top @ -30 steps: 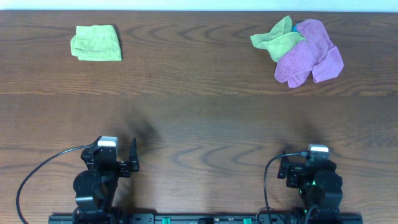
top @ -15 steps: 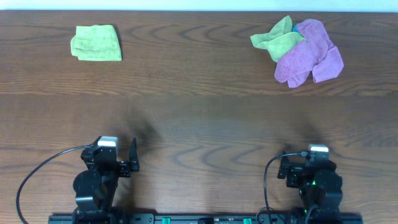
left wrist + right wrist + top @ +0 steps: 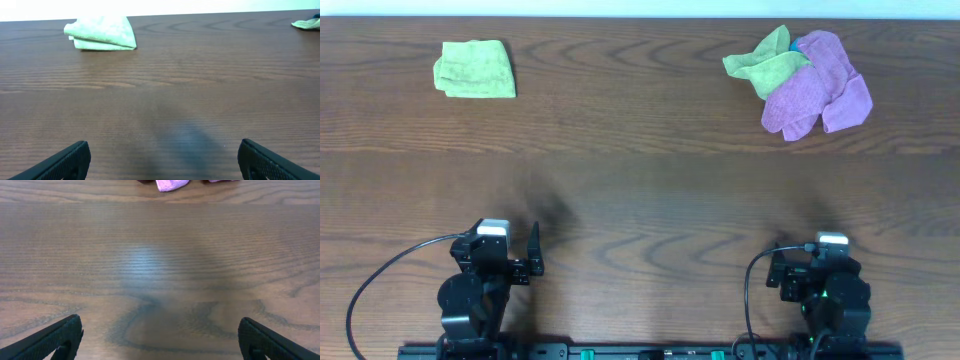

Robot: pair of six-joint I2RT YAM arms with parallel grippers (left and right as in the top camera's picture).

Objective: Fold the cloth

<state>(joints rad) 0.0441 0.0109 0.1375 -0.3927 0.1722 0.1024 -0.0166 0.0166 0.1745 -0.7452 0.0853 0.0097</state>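
The overhead view looks straight down on the whole desk (image 3: 640, 200) from high, while both wrist views skim low and forward, the left sharing the folded green cloth (image 3: 102, 33), the right the edge of the purple heap (image 3: 172, 184)

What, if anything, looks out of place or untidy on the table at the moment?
The purple cloth lies crumpled in a heap at the far right of the table, with a light green cloth bunched over its left edge. By contrast, the folded green cloth at the far left looks tidy. Nothing looks spilled or damaged.
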